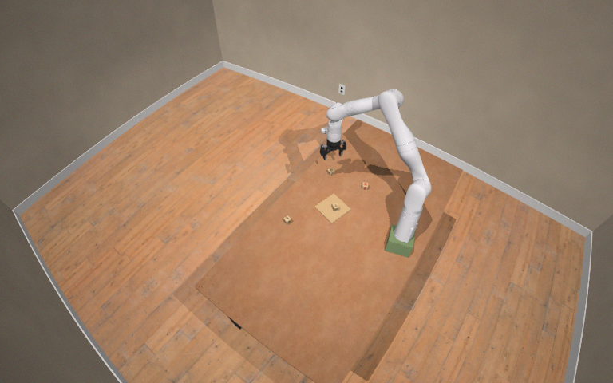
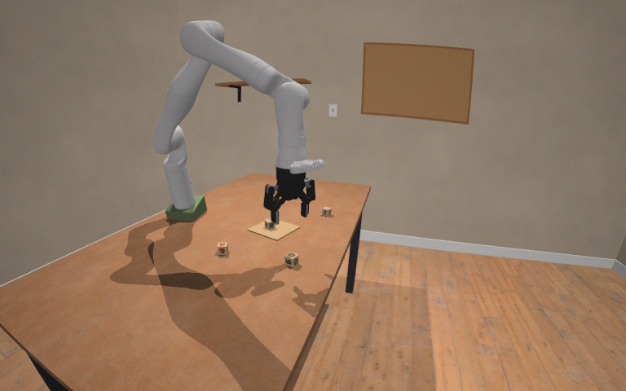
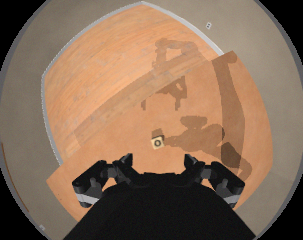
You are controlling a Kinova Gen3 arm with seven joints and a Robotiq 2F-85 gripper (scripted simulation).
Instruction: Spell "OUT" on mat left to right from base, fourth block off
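My gripper (image 1: 334, 155) (image 2: 289, 218) (image 3: 158, 159) is open and empty, high above the table. A wooden block (image 1: 330, 171) (image 2: 291, 260) (image 3: 157, 143) lies off the mat below it; its top reads "O" in the wrist view, ahead of the fingertips. One block (image 1: 335, 207) (image 2: 269, 224) sits on the tan mat (image 1: 331, 217) (image 2: 277, 234), its letter too small to read. A block with red marks (image 1: 365, 185) (image 2: 222, 248) lies off the mat, on the robot base's side. Another block (image 1: 286, 219) (image 2: 326, 211) lies off the mat on the far side; its top letter is unclear.
The brown table (image 1: 300, 284) (image 2: 112, 334) (image 3: 116, 135) carries the green robot base (image 1: 399, 246) (image 2: 185, 211). The "O" block is fairly near the table's long edge away from the base. The arm's shadow falls across the table near the "O" block.
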